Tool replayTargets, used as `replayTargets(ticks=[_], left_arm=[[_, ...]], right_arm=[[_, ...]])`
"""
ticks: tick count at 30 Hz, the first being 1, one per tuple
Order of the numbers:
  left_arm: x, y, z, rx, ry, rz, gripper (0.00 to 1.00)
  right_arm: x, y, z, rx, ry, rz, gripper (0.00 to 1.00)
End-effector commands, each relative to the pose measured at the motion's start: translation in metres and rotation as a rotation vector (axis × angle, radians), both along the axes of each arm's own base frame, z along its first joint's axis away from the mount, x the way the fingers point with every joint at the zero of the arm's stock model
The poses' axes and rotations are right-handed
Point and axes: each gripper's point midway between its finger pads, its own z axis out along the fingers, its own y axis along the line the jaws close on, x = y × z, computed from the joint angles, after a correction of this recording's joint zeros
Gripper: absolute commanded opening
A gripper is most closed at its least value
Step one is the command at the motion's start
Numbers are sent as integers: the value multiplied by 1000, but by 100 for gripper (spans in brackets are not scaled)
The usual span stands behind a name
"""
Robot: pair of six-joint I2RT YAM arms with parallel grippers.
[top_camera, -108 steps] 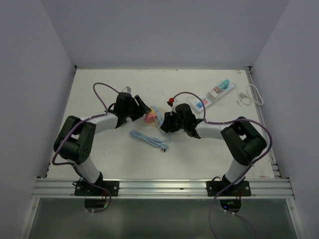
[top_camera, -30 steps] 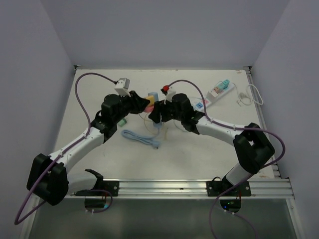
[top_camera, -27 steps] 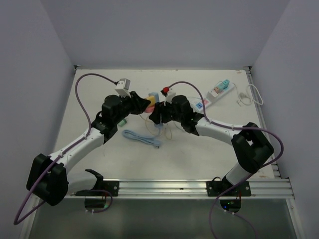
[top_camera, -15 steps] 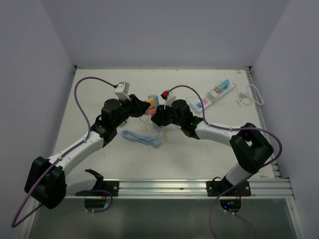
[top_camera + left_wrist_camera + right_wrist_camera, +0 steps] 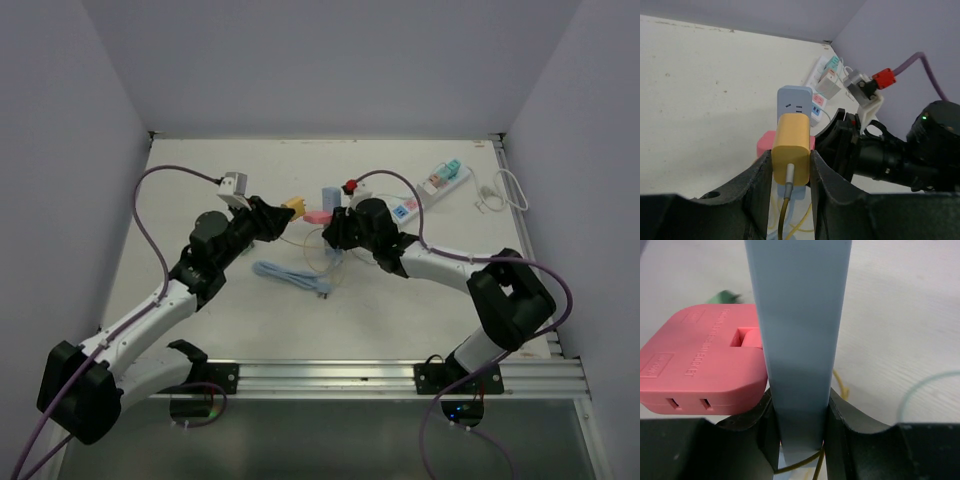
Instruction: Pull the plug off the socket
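My left gripper [image 5: 284, 213] is shut on a yellow plug [image 5: 294, 207] with a yellow cable trailing from it. In the left wrist view the plug [image 5: 791, 150] sits between my fingers [image 5: 757, 185]. My right gripper [image 5: 336, 224] is shut on a blue-grey socket block [image 5: 328, 194], held upright above the table. A pink plug [image 5: 317, 216] stays stuck in its left side. In the top view a small gap separates the yellow plug from the socket. The right wrist view shows the socket [image 5: 797, 330] between my jaws and the pink plug [image 5: 705, 360] beside it.
A white power strip [image 5: 432, 187] with adapters lies at the back right, with a white cable [image 5: 505, 187] beside it. A light blue cable [image 5: 295, 278] and thin yellow wire [image 5: 322, 262] lie on the table below the grippers.
The yellow plug and socket were together between the two grippers. Now my left gripper has drawn back to the left with the yellow plug, and a gap has opened to the socket.
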Motion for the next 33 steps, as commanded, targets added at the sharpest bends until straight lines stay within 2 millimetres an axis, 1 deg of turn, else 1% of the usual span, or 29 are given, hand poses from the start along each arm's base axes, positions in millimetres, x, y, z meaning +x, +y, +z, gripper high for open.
replayTargets(ticks=[1, 4, 5, 7, 8, 9, 10, 13, 14, 17, 18, 19, 20, 22, 23, 24, 25, 26, 28, 29, 30, 31, 32, 33], left_arm=[[-1, 13, 58, -88, -180, 53, 0], [-1, 15, 64, -85, -180, 62, 0], [-1, 16, 62, -75, -169, 65, 0], [1, 18, 62, -66, -164, 85, 0], [2, 21, 58, -55, -148, 97, 0], [3, 23, 55, -46, -135, 110, 0], [8, 31, 49, -36, -117, 166, 0], [10, 41, 19, -9, -42, 221, 0], [7, 44, 2, -9, -5, 234, 0], [3, 52, -27, -35, 74, 279, 0], [-2, 56, -49, -27, 119, 292, 0], [-2, 59, -55, -63, 145, 309, 0], [-9, 63, -77, -58, 186, 317, 0], [-14, 66, -93, -95, 232, 325, 0], [-18, 70, -105, -108, 244, 327, 0], [-20, 70, -110, -124, 251, 318, 0], [-24, 66, -113, -149, 266, 284, 0], [-26, 67, -116, -162, 257, 275, 0], [-31, 64, -121, -160, 266, 250, 0], [-33, 65, -126, -152, 277, 251, 0], [-37, 63, -128, -151, 285, 229, 0], [-40, 62, -125, -156, 277, 218, 0], [-43, 62, -129, -154, 284, 211, 0], [-45, 62, -127, -160, 276, 203, 0]], right_arm=[[37, -73, -31, -113, 64, -303, 0], [38, -81, -40, -143, 72, -321, 0], [38, -84, -42, -149, 74, -329, 0], [36, -83, -41, -135, 70, -312, 0], [36, -82, -39, -126, 66, -304, 0], [36, -80, -32, -110, 53, -296, 0], [34, -78, -29, -99, 52, -282, 0], [32, -79, -10, -59, 25, -288, 0], [31, -79, -5, -47, 18, -286, 0], [25, -76, 10, 3, 1, -271, 0], [24, -75, 13, 16, -4, -265, 0], [22, -74, 20, 38, -12, -260, 0], [21, -71, 25, 57, -20, -244, 0], [18, -68, 30, 80, -20, -225, 0], [18, -67, 36, 96, -33, -225, 0], [15, -64, 37, 108, -28, -206, 0], [14, -64, 39, 120, -23, -208, 0], [15, -63, 43, 133, -29, -209, 0], [15, -64, 48, 155, -29, -224, 0], [15, -65, 55, 171, -42, -235, 0], [17, -69, 59, 178, -53, -261, 0], [19, -71, 65, 194, -63, -277, 0], [20, -72, 77, 219, -89, -288, 0], [22, -74, 85, 234, -106, -301, 0]])
